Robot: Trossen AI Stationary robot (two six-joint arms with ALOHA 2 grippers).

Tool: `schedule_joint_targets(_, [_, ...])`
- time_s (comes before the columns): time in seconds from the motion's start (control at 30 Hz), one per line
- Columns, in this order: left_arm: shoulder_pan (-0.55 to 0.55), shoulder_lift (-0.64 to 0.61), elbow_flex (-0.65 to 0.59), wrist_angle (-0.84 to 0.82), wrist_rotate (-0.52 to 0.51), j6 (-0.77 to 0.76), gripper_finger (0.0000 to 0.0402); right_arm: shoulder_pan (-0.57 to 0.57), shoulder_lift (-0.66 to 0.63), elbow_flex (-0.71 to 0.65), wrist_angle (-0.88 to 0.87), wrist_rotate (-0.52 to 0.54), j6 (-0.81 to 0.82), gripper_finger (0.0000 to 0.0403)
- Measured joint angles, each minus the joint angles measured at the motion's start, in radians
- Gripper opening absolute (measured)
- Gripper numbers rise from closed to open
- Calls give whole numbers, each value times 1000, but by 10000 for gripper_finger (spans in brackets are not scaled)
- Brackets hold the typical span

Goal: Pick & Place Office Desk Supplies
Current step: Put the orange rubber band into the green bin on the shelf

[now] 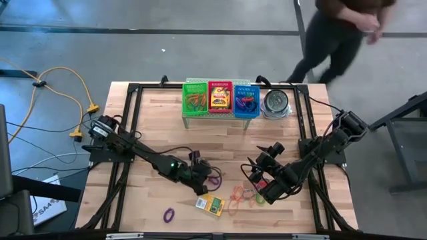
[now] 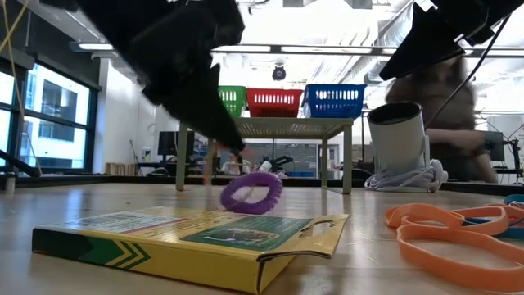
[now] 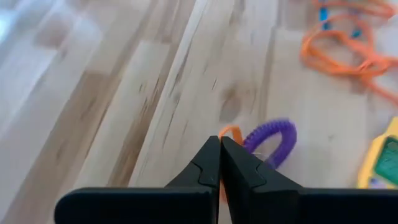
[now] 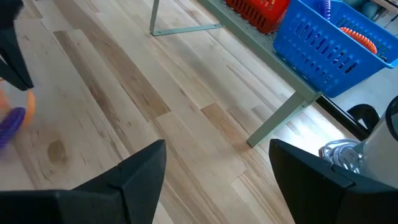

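A pale butcher-block wooden table (image 1: 160,113) fills a grey-floored workshop, windows and ceiling lights behind. Nearest its front edge lies a flat yellow-and-green crayon box (image 2: 192,242), face up, long axis running roughly along that edge; its print is too small to read. Just beside it rest loose orange rubber-band loops (image 2: 454,238). Past the box, the left gripper (image 3: 220,149) is pinched tight above the table, a purple coiled band (image 3: 272,142) and an orange loop (image 3: 231,133) at its tips; whether it grips them cannot be told. The right gripper (image 4: 216,165) hovers with fingers spread wide, empty. Farther back, green (image 1: 195,99), red (image 1: 219,99) and blue (image 1: 246,101) plastic mesh baskets sit on a low shelf beside a round silvery tin (image 1: 275,103). Beyond the table, a person (image 1: 343,30) passes.
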Motion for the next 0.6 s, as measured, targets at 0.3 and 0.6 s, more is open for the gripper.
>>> schedule_joint_targets(0.3, [-24,-1,73,-16,-112,128,0,0,0,0,12,2,0,274])
schedule_joint_targets(0.6, [-62,-1,82,-26,-261,211,0,0,0,0,23,3,0,274])
